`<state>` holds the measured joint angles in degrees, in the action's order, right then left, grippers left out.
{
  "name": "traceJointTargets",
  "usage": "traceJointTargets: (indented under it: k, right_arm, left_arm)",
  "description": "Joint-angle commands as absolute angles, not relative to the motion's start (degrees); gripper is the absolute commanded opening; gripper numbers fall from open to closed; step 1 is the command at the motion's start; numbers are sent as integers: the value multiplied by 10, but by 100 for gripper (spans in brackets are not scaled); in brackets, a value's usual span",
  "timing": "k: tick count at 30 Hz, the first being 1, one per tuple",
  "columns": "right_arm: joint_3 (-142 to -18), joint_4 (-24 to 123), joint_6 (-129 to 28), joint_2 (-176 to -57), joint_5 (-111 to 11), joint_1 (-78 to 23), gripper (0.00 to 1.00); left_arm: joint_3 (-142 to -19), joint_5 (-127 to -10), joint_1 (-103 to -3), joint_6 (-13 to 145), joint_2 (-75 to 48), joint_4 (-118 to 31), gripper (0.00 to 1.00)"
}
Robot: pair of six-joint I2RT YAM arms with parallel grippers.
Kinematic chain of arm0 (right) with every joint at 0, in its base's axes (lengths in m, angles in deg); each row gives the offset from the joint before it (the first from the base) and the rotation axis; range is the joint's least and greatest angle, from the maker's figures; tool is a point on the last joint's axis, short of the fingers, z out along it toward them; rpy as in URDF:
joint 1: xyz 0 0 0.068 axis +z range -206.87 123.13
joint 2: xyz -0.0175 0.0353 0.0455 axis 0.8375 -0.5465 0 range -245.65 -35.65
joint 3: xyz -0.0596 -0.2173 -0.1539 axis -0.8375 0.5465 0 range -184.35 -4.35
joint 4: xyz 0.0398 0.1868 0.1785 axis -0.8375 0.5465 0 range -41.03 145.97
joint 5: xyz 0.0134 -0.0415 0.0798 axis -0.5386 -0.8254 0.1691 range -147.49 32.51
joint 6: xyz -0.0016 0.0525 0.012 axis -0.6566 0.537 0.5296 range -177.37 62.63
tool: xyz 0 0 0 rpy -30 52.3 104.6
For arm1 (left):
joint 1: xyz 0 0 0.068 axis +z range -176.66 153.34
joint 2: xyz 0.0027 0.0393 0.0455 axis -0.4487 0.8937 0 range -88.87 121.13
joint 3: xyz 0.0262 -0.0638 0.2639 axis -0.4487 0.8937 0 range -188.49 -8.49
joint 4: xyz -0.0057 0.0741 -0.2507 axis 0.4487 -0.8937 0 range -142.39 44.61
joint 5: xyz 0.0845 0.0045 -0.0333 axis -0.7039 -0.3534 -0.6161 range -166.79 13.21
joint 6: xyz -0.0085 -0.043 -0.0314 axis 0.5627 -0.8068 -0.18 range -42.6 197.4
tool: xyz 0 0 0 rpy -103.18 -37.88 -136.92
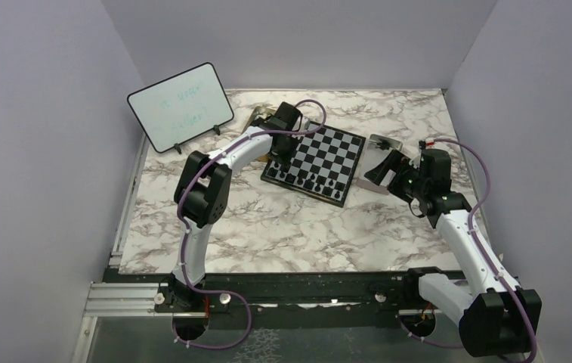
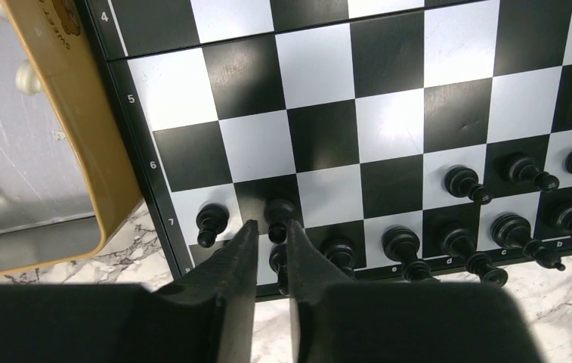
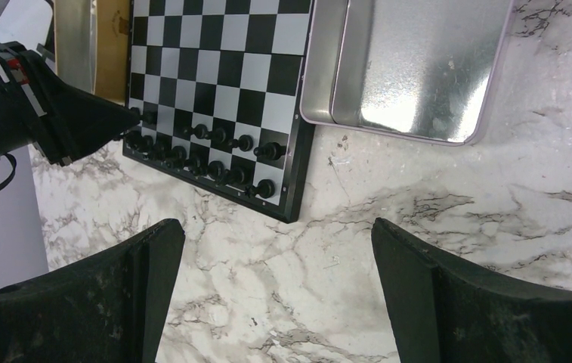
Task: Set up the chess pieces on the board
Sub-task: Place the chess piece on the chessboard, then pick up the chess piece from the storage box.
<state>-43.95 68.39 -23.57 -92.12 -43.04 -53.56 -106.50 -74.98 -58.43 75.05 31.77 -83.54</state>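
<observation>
The board (image 1: 320, 155) lies at the middle of the table, its black pieces (image 1: 313, 181) in two rows along the near edge. In the left wrist view my left gripper (image 2: 271, 225) hangs over the board (image 2: 320, 136) at that corner, jaws a narrow gap apart. A black pawn (image 2: 279, 212) stands on a dark square between the fingertips, another pawn (image 2: 212, 221) beside it. More black pieces (image 2: 403, 246) run to the right. My right gripper (image 3: 277, 234) is wide open over bare marble, near the board (image 3: 214, 53) corner, holding nothing.
A gold tin (image 2: 78, 136) touches the board's left side, with cream pieces (image 2: 27, 76) inside. A silver lid (image 3: 411, 68) lies open-side up against the board's right edge. A white dry-erase board (image 1: 180, 106) stands at the back left.
</observation>
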Motion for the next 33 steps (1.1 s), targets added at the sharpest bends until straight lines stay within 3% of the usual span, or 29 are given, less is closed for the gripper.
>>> traceJointTargets:
  k: [1, 9, 20, 28, 30, 32, 33]
  right_arm:
    - [-446, 672, -241, -920, -431, -534, 100]
    - [-448, 677, -240, -913, -434, -534, 100]
    - [-461, 702, -255, -903, -498, -535, 100]
    - [-483, 708, -297, -930, -534, -535, 100]
    - [-488, 694, -308, -944, -536, -534, 100]
    - [-498, 673, -325, -960, -537, -535, 100]
    - [-502, 663, -328, -969, -541, -534, 99]
  left_arm:
    - [-1088, -760, -584, 757, 321, -844, 26]
    - [-1101, -754, -584, 756, 308, -844, 33]
    - [-1092, -761, -583, 752, 259, -843, 35]
    - [-1046, -734, -583, 752, 165, -821, 51]
    - [-1029, -731, -584, 752, 136, -818, 58]
    - [-1006, -723, -584, 749, 97, -811, 71]
    - [-989, -714, -584, 747, 79, -805, 93]
